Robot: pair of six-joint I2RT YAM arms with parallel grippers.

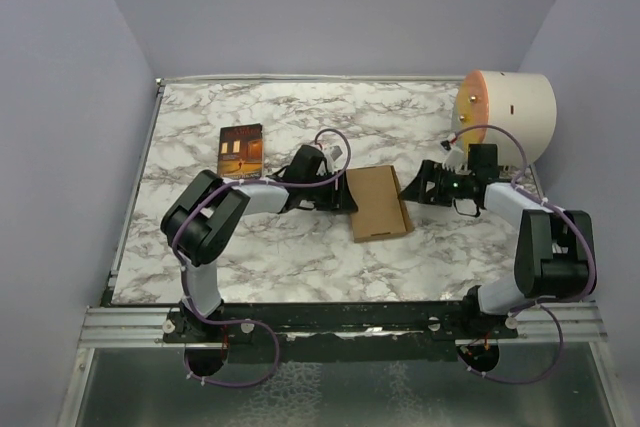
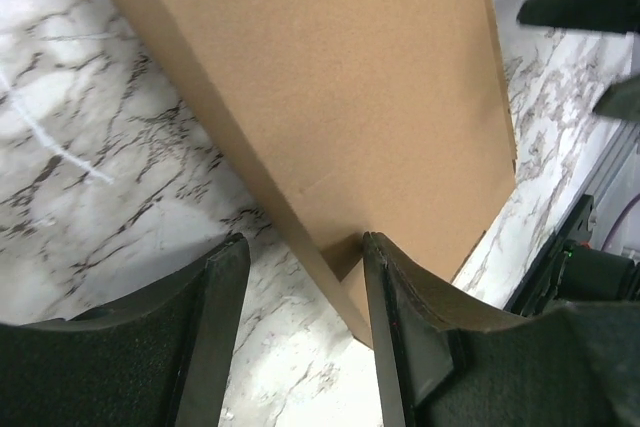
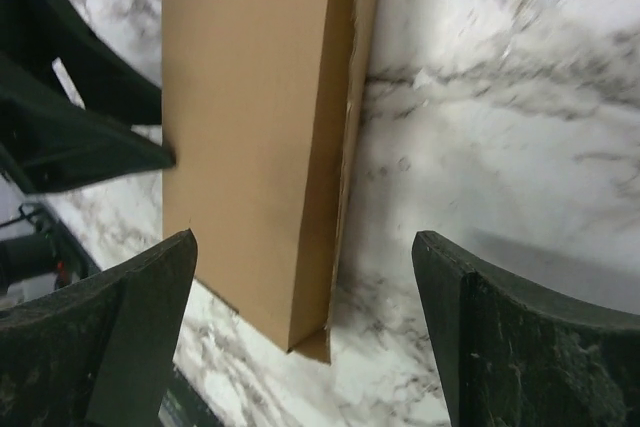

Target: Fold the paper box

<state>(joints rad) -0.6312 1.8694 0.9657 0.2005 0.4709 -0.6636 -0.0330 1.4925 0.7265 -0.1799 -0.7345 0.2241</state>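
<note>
The paper box (image 1: 378, 202) lies flat near the middle of the marble table (image 1: 250, 257), between the two arms. We see it already closed up into a shallow rectangular mailer, with the lid panel down over the body and no flaps spread out on the tabletop. In the right wrist view, the long side wall facing that arm shows a thin strip of cardboard standing slightly proud of the wall, and a small tab peeks out at the near corner. We judge the folding nearly finished, with perhaps only that side's flap or tabs left to press home. We cannot tell whether the tabs on the other sides are locked. The left gripper (image 1: 345, 195) sits at the box's left edge with its jaws parted. One finger (image 2: 400, 337) is against the box's corner and mostly bare marble shows in the gap, so it clamps nothing. The right gripper (image 1: 408, 190) stands just beside the box's right edge, jaws spread wide and clear of the cardboard. Farther out, a dark book (image 1: 240, 150) with an orange cover picture lies behind the left arm. A large cream cylinder (image 1: 510, 115) rests at the far right corner.
</note>
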